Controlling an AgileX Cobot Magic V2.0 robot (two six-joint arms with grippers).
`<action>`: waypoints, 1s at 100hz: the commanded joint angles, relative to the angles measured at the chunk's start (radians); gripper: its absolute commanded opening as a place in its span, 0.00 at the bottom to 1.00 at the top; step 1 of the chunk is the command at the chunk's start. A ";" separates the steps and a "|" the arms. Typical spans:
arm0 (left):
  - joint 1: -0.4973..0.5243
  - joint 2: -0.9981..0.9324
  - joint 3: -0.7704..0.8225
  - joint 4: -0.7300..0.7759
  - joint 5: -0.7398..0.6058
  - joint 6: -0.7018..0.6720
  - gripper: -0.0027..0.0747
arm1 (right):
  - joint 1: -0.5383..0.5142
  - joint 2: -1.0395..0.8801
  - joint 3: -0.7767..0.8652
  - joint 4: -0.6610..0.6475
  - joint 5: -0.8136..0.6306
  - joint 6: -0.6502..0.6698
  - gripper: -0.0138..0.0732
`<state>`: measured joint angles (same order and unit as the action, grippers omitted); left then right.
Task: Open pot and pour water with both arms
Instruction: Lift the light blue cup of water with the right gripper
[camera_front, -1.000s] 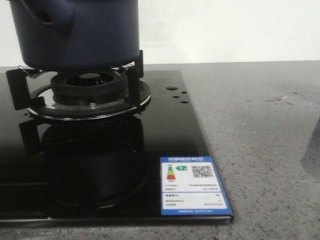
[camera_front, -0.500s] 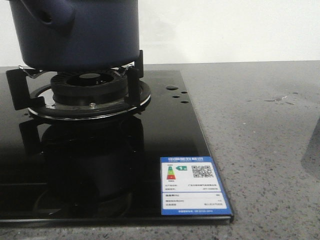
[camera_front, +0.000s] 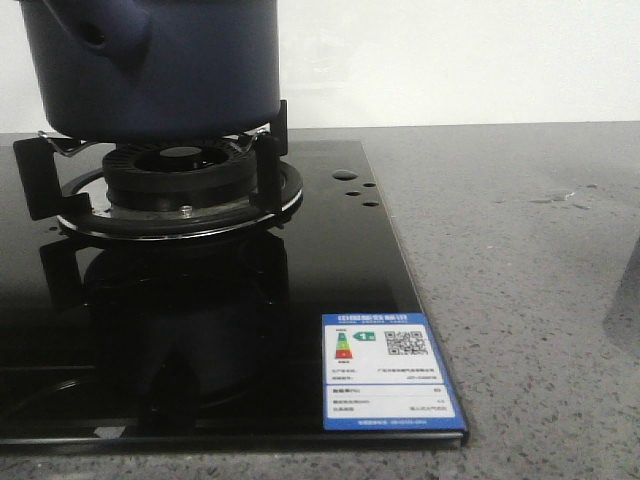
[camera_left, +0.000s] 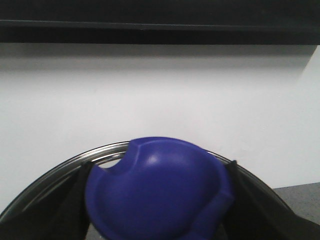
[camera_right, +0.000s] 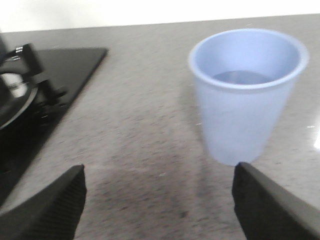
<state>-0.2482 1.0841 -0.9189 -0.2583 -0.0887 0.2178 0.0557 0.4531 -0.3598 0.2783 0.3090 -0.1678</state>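
On the far left of the table (camera_front: 520, 250), a black glass stove (camera_front: 330, 280) carries the pot (camera_front: 150, 65), dark navy, seated on the burner grate (camera_front: 265, 165); its stubby side socket faces near-left. Pot top is cut off by the front view, so the rim cannot be checked there.

Left hand (camera_left: 157, 200): clenched on the lid's blue knob (camera_left: 155, 190), one dark finger on each side; the lid (camera_left: 65, 167) shows as a metal rim behind the knob, against the white wall. Judged: lid is lifted clear or being lifted, though whether it is off the pot cannot be told.

Right hand (camera_right: 160, 200): released, fingers spread wide, nothing between them. Just beyond stands a pale blue cup (camera_right: 247, 92), upright on the table, right of the stove, with water in it.

Step in hand, as judged: opening the pot with the left arm while the right lines up on the cup.

Next move calls for: the right hand advancing so the cup sits between its fingers, closing gently on the wall without tipping it, then carrying it level to the pot; the left holding the lid aside, clear of the pouring path.
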 joint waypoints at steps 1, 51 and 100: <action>0.003 -0.031 -0.038 0.007 -0.104 0.002 0.51 | -0.051 0.014 -0.011 -0.039 -0.118 0.001 0.79; 0.003 -0.031 -0.038 0.007 -0.114 0.002 0.51 | -0.098 0.298 0.016 -0.057 -0.406 -0.001 0.79; 0.003 -0.031 -0.038 0.007 -0.131 0.002 0.51 | 0.004 0.510 0.012 -0.034 -0.601 0.003 0.79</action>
<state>-0.2460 1.0817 -0.9189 -0.2545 -0.0926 0.2178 0.0563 0.9434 -0.3174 0.2435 -0.1815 -0.1662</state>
